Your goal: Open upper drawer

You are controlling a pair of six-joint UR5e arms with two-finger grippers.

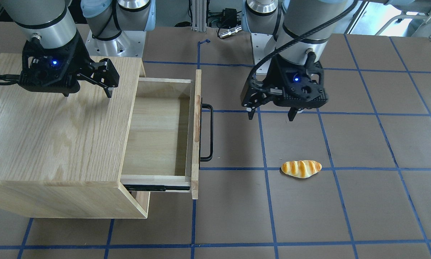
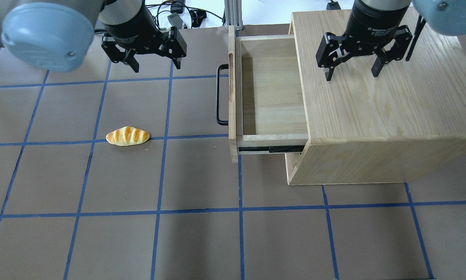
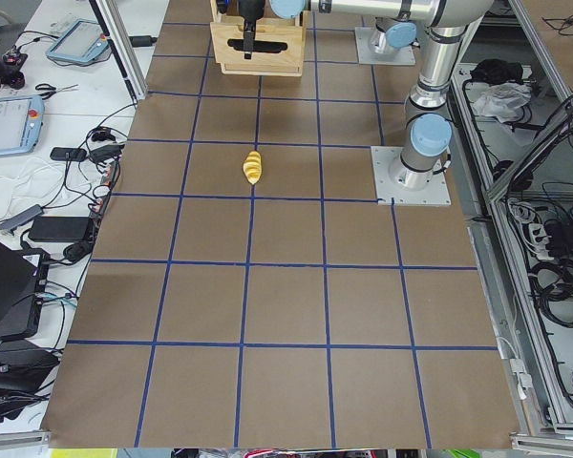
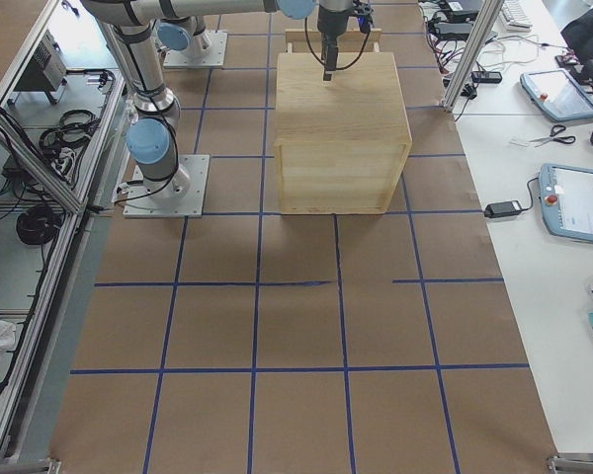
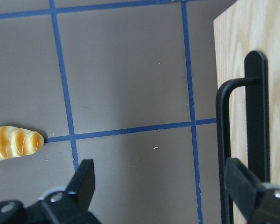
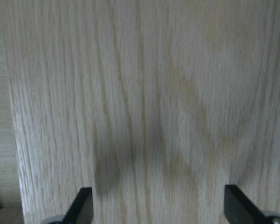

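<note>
The upper drawer (image 2: 274,97) stands pulled well out of the cabinet (image 2: 384,101), which sits on the right half of the surface (image 2: 202,241) as seen from behind the robot. The drawer's pale plank floor is bare and open to view. Its front panel faces left, with the black bar handle (image 2: 218,95) on the outer face.

The left jaws hang over the surface to the left of the handle and a little farther away, raised clear of it. They are spread apart with nothing between them. In the left wrist view the handle runs just past one finger (image 5: 249,184), lower down.

The right jaws hover above the cabinet top, right of the open drawer, also spread and holding nothing.

A bread roll (image 2: 127,136) lies on the surface, left of the drawer and nearer than the left jaws.
</note>
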